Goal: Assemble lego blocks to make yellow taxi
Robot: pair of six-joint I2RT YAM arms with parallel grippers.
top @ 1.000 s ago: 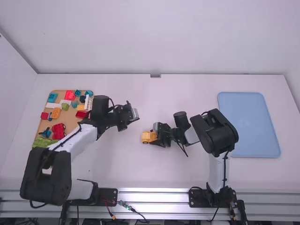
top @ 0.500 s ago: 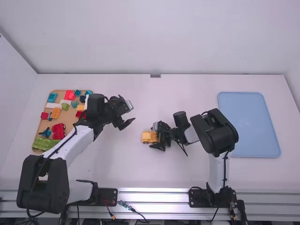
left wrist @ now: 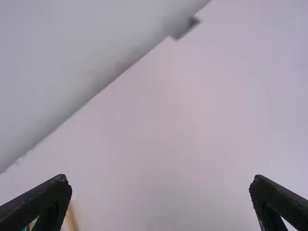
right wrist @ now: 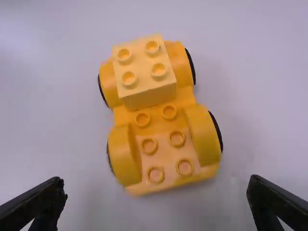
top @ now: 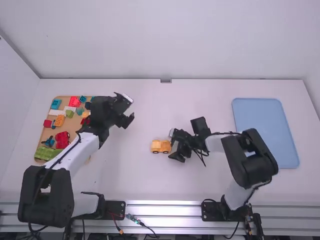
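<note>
One block is seated on the wheeled base; more are seemingly needed. Left claw and right claw are spread wide, empty.

My Work Table: Left Board, Central Car, Right Tray

High view. On my table, at my far left, lies the board, with loose blocks spread on it and one piece at its near edge. At my far right lies the tray. The toy car stands between them on the table. My left gripper is between board and car, farther from my bases than the car; my right gripper is just right of the car.

Right wrist view. One block sits on the car, toward one end, between two wheels.
</note>
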